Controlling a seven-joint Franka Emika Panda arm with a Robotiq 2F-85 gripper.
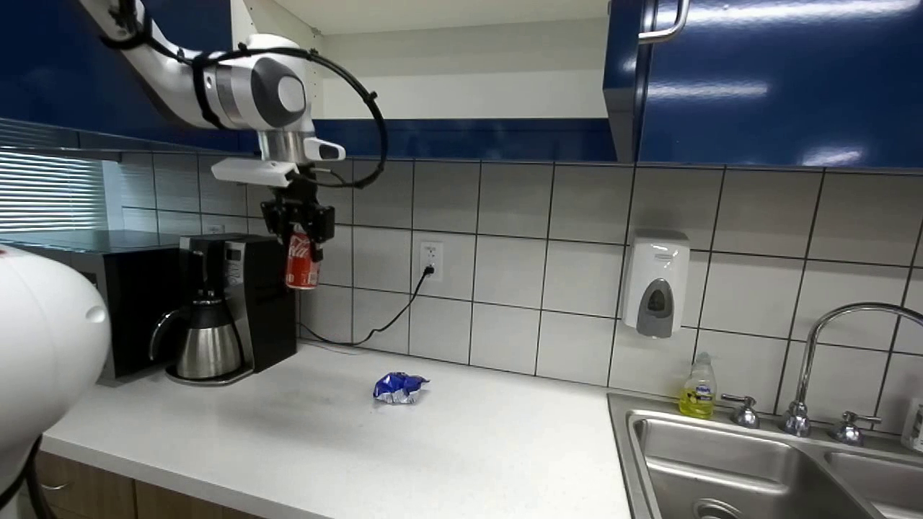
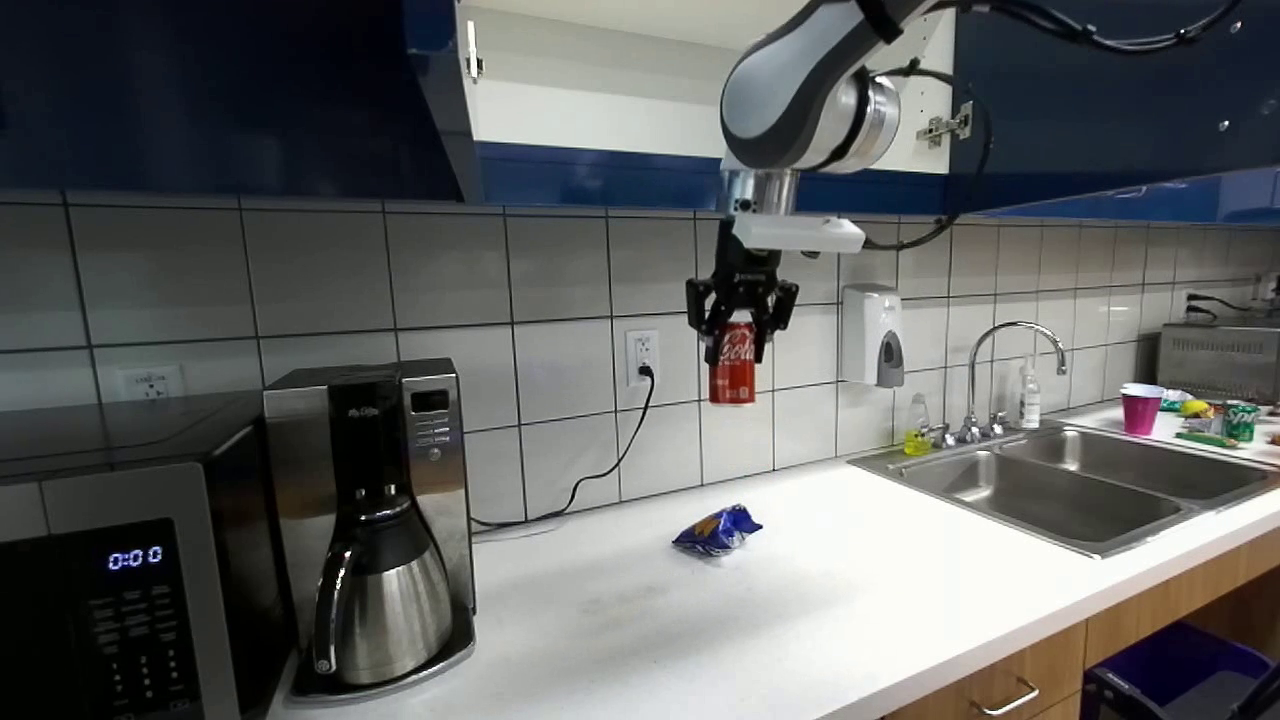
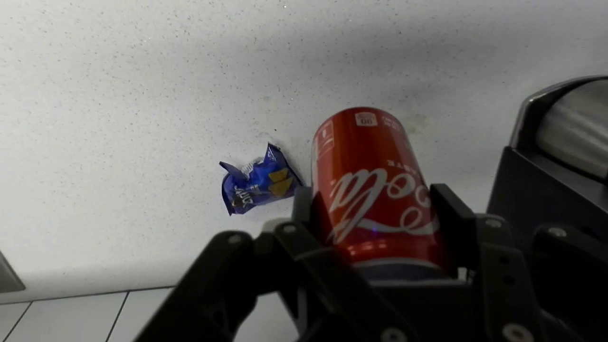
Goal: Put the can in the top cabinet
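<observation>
The black two-fingered gripper (image 2: 738, 347) is clamped near the top of the red cylindrical metal can (image 2: 733, 380), held upright above the white speckled countertop (image 2: 860, 560); this high grip presumably leaves its base free for setting down inside the open white-lined blue-doored top cabinet (image 2: 600, 80).

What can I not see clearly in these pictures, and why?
Can: gripped sides, covered by the claw in the wrist view.
Top cabinet: upper part, cut off by the top edge, both exterior views.
Microwave: part cut off by the left edge in an exterior view.
Packet lettering: too small in both exterior views.
</observation>
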